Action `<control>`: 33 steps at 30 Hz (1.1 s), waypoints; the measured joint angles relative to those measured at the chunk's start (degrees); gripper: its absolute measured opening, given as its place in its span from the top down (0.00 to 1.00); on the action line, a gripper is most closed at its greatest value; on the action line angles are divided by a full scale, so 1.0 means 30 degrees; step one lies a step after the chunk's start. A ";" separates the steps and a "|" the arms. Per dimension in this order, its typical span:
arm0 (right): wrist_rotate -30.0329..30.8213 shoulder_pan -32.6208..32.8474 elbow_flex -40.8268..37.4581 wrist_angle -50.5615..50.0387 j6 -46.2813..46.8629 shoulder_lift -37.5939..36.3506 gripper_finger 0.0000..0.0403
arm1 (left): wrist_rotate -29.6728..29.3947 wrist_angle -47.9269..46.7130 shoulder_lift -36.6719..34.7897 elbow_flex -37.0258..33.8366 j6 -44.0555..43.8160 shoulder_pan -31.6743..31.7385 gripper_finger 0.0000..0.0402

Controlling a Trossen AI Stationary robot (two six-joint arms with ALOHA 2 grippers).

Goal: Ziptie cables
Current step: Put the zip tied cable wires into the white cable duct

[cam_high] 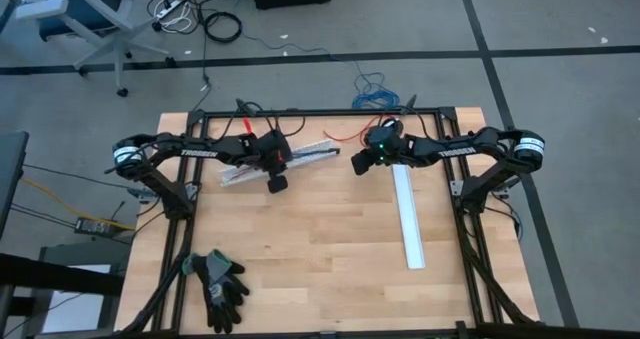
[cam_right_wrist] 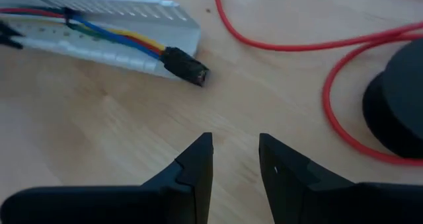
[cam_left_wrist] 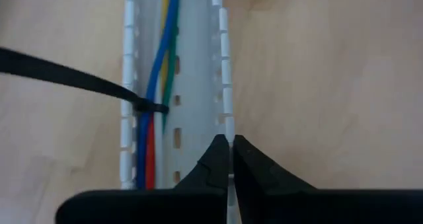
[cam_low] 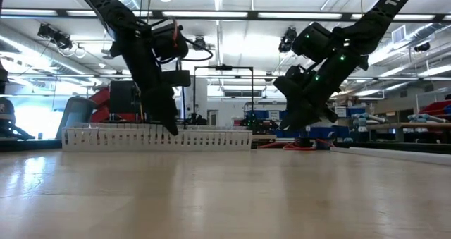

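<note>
The cables [cam_left_wrist: 156, 65], blue, yellow, green and red, lie along a white slotted duct [cam_high: 305, 156] at the table's far middle. A black ziptie [cam_left_wrist: 147, 107] is looped around them, and its tail [cam_left_wrist: 59, 75] sticks up into the air. The cables' dark end [cam_right_wrist: 186, 65] sticks out of the duct's right end. My left gripper [cam_left_wrist: 230, 151] is shut at one of the duct's side walls. To the right of the duct's end, my right gripper [cam_right_wrist: 236, 158] hangs open above the bare wood with nothing between its fingers. My left gripper pinches the slotted side wall [cam_left_wrist: 228, 126] of the duct between its two fingertips. A thin white sliver of the wall shows between the shut fingers. They come from above, slanting down, on the wall away from the cables. The duct rests flat on the table.
A red wire [cam_right_wrist: 277, 45] with a black round spool [cam_right_wrist: 396, 105] lies right of the duct's end. A white strip [cam_high: 408, 219] lies on the table's right half, dark gloves [cam_high: 218, 284] at the near left. A blue wire coil [cam_high: 375, 94] lies beyond the far edge.
</note>
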 joint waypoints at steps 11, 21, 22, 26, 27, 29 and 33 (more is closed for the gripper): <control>0.0179 0.0348 -0.0007 -0.0492 0.1560 0.0900 0.73 | 0.0195 0.1198 0.0000 -0.0007 -0.0419 -0.1484 0.97; -0.0016 0.1333 0.0000 0.2339 0.1944 0.2630 0.73 | 0.0159 0.2083 0.0536 0.0034 -0.0702 -0.1958 0.97; -0.0016 0.1333 -0.0007 0.2598 0.1829 0.2745 0.73 | 0.0194 0.2170 0.0731 0.0038 -0.0844 -0.1958 0.97; -0.0004 0.1280 -0.0007 0.3166 0.1706 0.3179 0.73 | 0.0346 0.2844 0.1461 0.0124 -0.0978 -0.2112 0.97; -0.0038 0.1282 -0.0007 0.3073 0.1658 0.3202 0.73 | 0.0424 0.2876 0.1548 0.0131 -0.1036 -0.2151 0.97; -0.0391 0.1312 -0.0007 0.2643 0.1377 0.3043 0.73 | 0.0464 0.2750 0.1603 0.0124 -0.1142 -0.2169 0.97; -0.0431 0.1370 0.0000 0.1686 0.1157 0.2151 0.73 | 0.0321 0.2898 0.1596 0.0106 -0.1213 -0.2169 0.96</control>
